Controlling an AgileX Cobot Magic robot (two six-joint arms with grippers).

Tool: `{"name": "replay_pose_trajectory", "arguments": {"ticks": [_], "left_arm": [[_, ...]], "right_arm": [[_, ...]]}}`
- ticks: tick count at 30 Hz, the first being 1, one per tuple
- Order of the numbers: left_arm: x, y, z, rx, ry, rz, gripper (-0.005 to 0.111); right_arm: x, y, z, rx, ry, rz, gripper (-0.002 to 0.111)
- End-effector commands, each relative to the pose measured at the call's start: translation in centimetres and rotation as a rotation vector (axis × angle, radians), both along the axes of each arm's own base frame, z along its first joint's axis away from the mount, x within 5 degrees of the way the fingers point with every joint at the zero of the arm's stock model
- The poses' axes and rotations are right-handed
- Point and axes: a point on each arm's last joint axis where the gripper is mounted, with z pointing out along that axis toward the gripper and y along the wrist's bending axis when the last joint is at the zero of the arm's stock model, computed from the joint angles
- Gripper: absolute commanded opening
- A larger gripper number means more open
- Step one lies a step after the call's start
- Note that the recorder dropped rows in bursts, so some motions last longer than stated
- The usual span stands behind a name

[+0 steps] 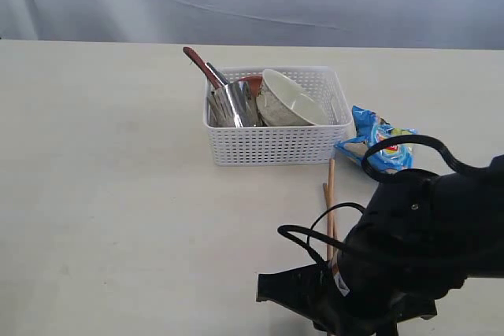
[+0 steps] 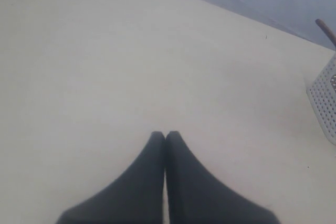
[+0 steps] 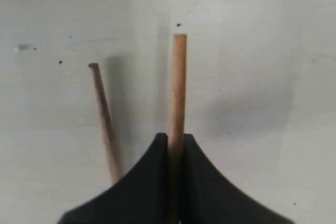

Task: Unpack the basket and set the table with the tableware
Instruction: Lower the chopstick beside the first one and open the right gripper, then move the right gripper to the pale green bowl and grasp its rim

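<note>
The right hand [image 3: 176, 141] pinches one chopstick [image 3: 178, 87], likely to lay it by its twin [image 3: 103, 119] on the tabletop [image 1: 102, 194] near the basket [image 1: 272, 145]. The left hand [image 2: 165, 137] is closed and empty.

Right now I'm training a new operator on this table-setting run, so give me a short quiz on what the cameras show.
1. True or false: the right gripper is shut on one chopstick.
2. Relative to the basket, where is the blue chips bag? A: inside it. B: on the table beside it. C: underneath it.
3. What does the left gripper hold?

Key: 1 true. 2 B. 3 nothing; it is shut and empty.
</note>
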Motion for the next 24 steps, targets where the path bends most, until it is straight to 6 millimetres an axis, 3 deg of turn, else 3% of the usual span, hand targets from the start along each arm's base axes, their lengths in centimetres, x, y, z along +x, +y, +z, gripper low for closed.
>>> {"name": "replay_pose_trajectory", "arguments": {"ticks": [1, 4, 10, 20, 24], "left_arm": [[0.0, 0.0, -0.1, -0.005, -0.001, -0.005, 0.000], [0.0, 0.0, -0.1, -0.005, -0.001, -0.005, 0.000], [0.0, 0.0, -0.1, -0.005, -0.001, -0.005, 0.000], [0.0, 0.0, -0.1, -0.005, -0.001, -0.005, 0.000], [0.0, 0.0, -0.1, -0.005, -0.001, -0.005, 0.000]], "right_arm": [[0.2, -0.1, 0.1, -0.008, 0.001, -0.003, 0.000], [0.2, -0.1, 0.1, -0.009, 0.000, -0.003, 0.004], [0.2, -0.1, 0.1, -0.007, -0.001, -0.009, 0.029], [0.2, -0.2, 0.1, -0.011, -0.010, 0.002, 0.029], [0.7, 0.0, 1.1, 0.012, -0.051, -0.062, 0.029]]}}
